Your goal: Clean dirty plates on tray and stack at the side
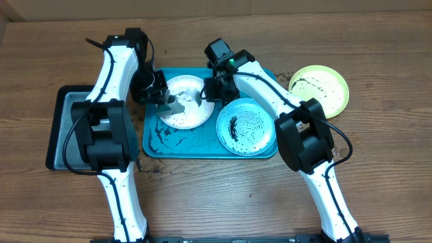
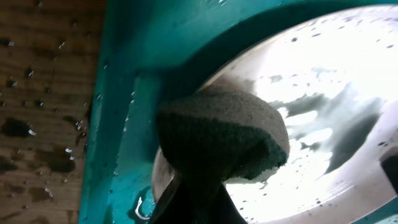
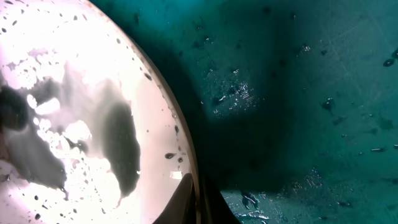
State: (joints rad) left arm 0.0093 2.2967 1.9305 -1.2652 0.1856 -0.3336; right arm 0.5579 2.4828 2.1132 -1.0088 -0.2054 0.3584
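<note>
Where the grey tray [image 1: 64, 128] sits far left, the left arm hides part of it. Turquoise tray [image 1: 202, 150] holds the white plate [image 1: 189, 115] on its left and the light blue plate [image 1: 246, 126] on its right, both black-specked. Left gripper [image 1: 167, 101] is clamped on a sponge [image 2: 224, 137] at the white plate's left edge. Right gripper [image 1: 210, 90] is at that plate's right rim, fingers shut. Yellow-green plate [image 1: 319, 90] lies on the table [image 1: 216, 202] right of the tray.

White-shelled arms [image 1: 113, 73] with bulky black joints, black cables, perhaps one green light [image 1: 231, 63].
</note>
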